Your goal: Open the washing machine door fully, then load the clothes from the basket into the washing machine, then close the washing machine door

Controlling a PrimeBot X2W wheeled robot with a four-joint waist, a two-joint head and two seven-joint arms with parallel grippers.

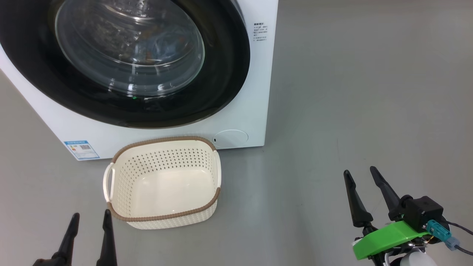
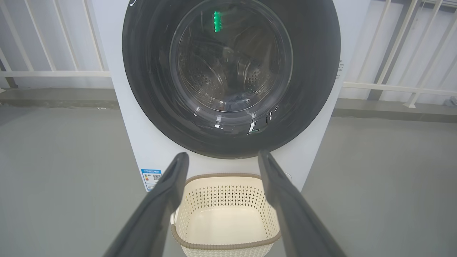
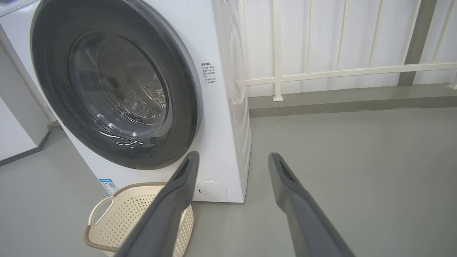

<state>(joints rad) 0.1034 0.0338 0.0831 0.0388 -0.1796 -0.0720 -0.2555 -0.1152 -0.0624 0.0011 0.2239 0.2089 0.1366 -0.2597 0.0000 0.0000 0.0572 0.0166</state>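
Left gripper (image 1: 91, 213) sits nearest, at the near left, its two dark fingers spread wide, holding and touching nothing. At the near right, the right gripper (image 1: 359, 170) stands just as wide apart and grips nothing, poised over the grey floor (image 1: 369, 92). Just beyond the left gripper's fingertips and a little to the right, the basket (image 1: 162, 140) stands upright on the floor, its cream bottom in plain sight; the right gripper is well apart from it, off to the right. The basket's far rim lies close to the white front of the washing machine (image 1: 255, 111), below the washing machine door (image 1: 225, 81), which is shut flush against that front, black rim around bulging glass. Through the glass the clothes (image 1: 149, 55) show dimly as blue fabric with orange flecks, low in the drum. A blue label sticker (image 1: 81, 149) marks the machine's lower left corner and a round hatch (image 1: 231, 138) sits just right of the basket's far corner. White railing (image 3: 339, 71) runs behind the machine.
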